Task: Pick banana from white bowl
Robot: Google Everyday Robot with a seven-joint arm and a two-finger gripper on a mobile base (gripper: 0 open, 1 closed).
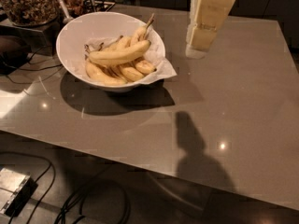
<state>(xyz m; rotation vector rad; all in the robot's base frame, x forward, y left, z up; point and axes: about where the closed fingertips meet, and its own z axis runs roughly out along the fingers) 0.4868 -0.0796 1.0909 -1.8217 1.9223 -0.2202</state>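
Note:
The white bowl stands at the back left of the grey table, lined with white paper. The banana, long, smooth and pale yellow, lies across the top of several shorter bananas in the bowl. My gripper hangs from the top edge of the view, pale cream, above the table to the right of the bowl and apart from it. It holds nothing that I can see.
A dark glass jar of granola stands behind the bowl at the far left. Dark cables lie on the table's left edge. The grey table stretches to the right and front. More cables and a small box lie on the floor.

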